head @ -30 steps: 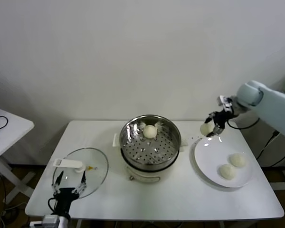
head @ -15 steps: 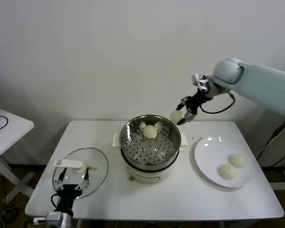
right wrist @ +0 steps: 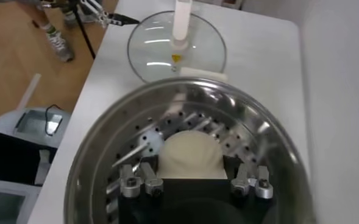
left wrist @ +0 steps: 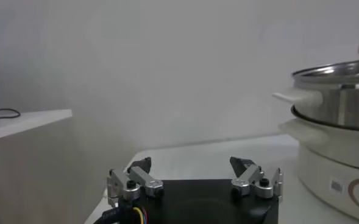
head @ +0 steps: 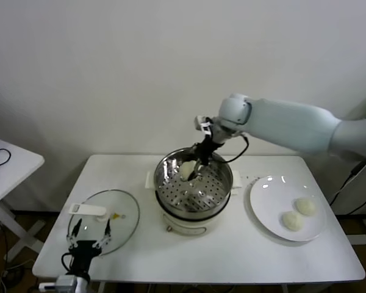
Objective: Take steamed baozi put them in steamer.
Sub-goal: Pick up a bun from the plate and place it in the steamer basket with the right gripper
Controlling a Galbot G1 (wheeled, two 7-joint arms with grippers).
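Writing: a small label sticker and part of a round mark show on the pot base (left wrist: 341,176) in the left wrist view; neither can be read.
Right gripper (head: 194,168): reaches over the steamer (head: 222,168), just inside its far rim; jaws pinch a bun (right wrist: 188,155) from both sides.
Held bun: it sits between the jaws, above the perforated floor, with steamer wall all around it in the right wrist view; in the head view it shows as a pale shape (head: 188,169) beside the dark fingers.
Other bun in the steamer: cannot tell from these views whether one lies hidden behind the gripper.
Buns on the plate: two (head: 305,206) (head: 292,220) lie side by side, close together, on the near right part of the white plate (head: 265,204), which is on the tabletop (head: 232,256) to the right of the steamer.
Steamer: shiny metal basket on the cream pot base, in the middle of the tabletop.
Glass lid (head: 125,217): lies flat on the tabletop left of the steamer, white handle (head: 88,211) up.
Left gripper (head: 88,235): parked low at the near left edge of the tabletop, by the lid; jaws spread, holding nothing (left wrist: 194,179).
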